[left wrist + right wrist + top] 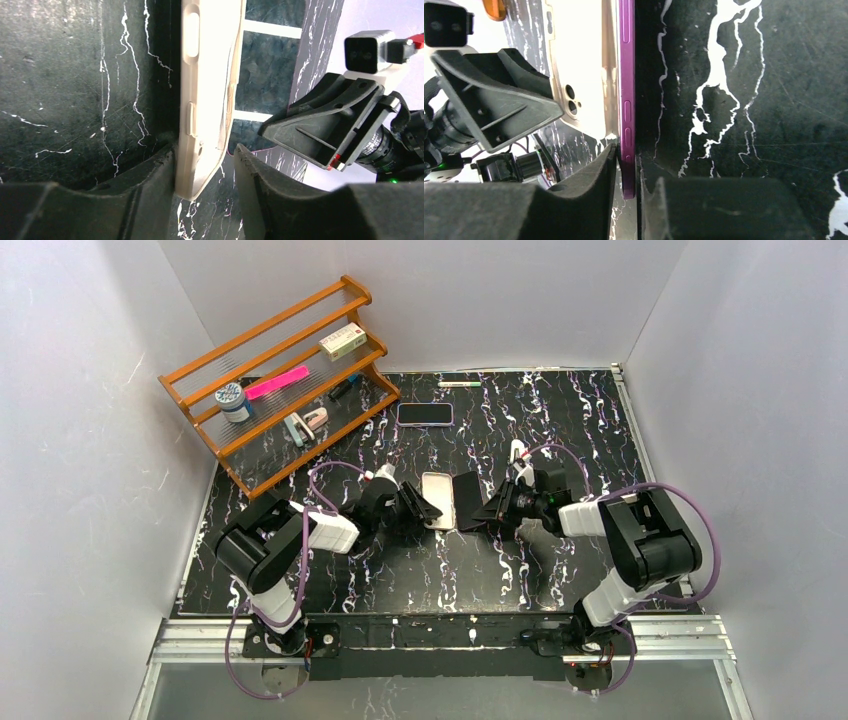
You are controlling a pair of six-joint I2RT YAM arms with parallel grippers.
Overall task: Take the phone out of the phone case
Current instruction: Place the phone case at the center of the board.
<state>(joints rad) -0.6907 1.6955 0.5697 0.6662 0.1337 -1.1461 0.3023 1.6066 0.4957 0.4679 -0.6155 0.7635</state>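
Two grips: left fingers [150, 200] parted around the cream case [205, 75] — right fingers [574, 200] seemingly pinching the purple phone [627, 75].

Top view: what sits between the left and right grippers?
The beige phone case and, right of it, the dark phone; the top view shows both.

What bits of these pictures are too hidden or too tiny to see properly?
- Right wrist view: the slim purple phone shows only its side edge, so its screen is hidden. Its lower end sits inside the right pincer, and the gap there is too dark to tell whether it is squeezed.
- Left wrist view: the cream plastic phone case is cut off by the top edge.
- Top view: the writing on the small cream box on the orange wooden rack is too small to read.
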